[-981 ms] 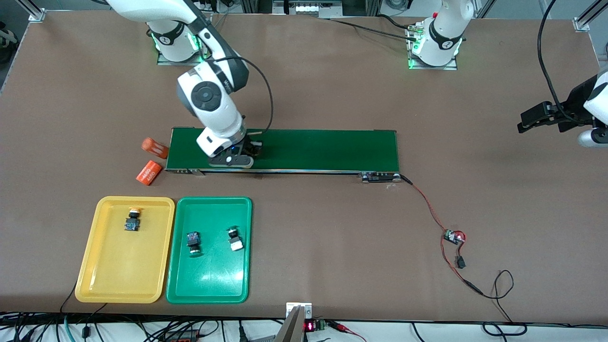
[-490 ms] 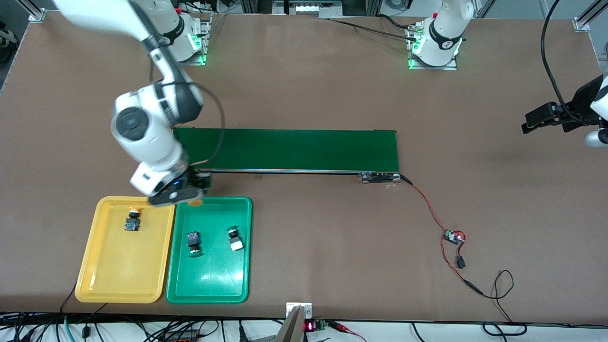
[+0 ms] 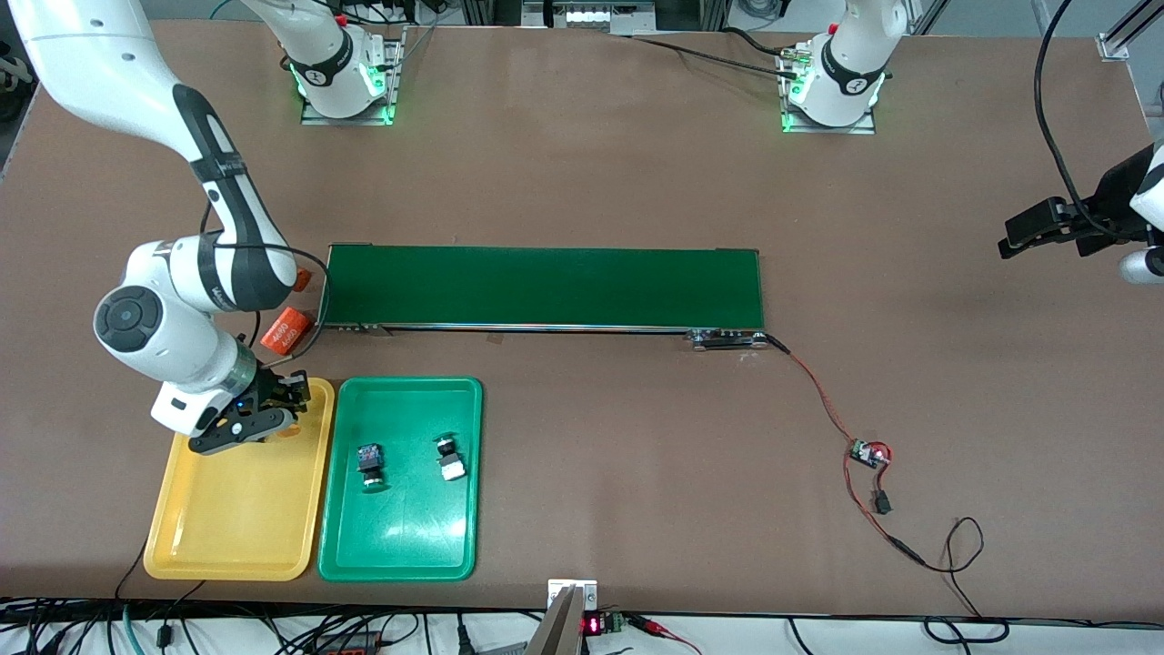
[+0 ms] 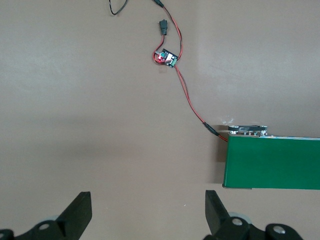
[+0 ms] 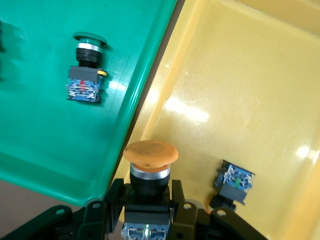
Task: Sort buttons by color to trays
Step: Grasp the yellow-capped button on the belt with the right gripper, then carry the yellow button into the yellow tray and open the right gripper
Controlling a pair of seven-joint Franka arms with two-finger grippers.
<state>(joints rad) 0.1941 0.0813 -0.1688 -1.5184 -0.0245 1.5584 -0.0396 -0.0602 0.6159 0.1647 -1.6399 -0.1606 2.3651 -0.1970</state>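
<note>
My right gripper (image 3: 269, 405) hangs over the yellow tray (image 3: 227, 537), at the end nearest the conveyor belt. It is shut on a button (image 5: 150, 153) with a yellow-orange cap, its fingers (image 5: 112, 196) clamping the black body. A second button (image 5: 233, 182) lies in the yellow tray beside it, hidden under the gripper in the front view. The green tray (image 3: 400, 546) holds two buttons (image 3: 370, 462) (image 3: 448, 458); one has a green cap (image 5: 86, 75). My left gripper (image 4: 148, 207) waits open over bare table at the left arm's end (image 3: 1032, 232).
The long dark-green conveyor belt (image 3: 546, 287) lies farther from the front camera than the trays. An orange cylinder (image 3: 285, 329) sits by its end, close to my right arm. A small circuit board (image 3: 868, 452) with red wires trails from the belt's motor end.
My right arm has swung from the conveyor belt across the green tray's corner to over the yellow tray, carrying the yellow-capped button. The left arm has hardly moved.
</note>
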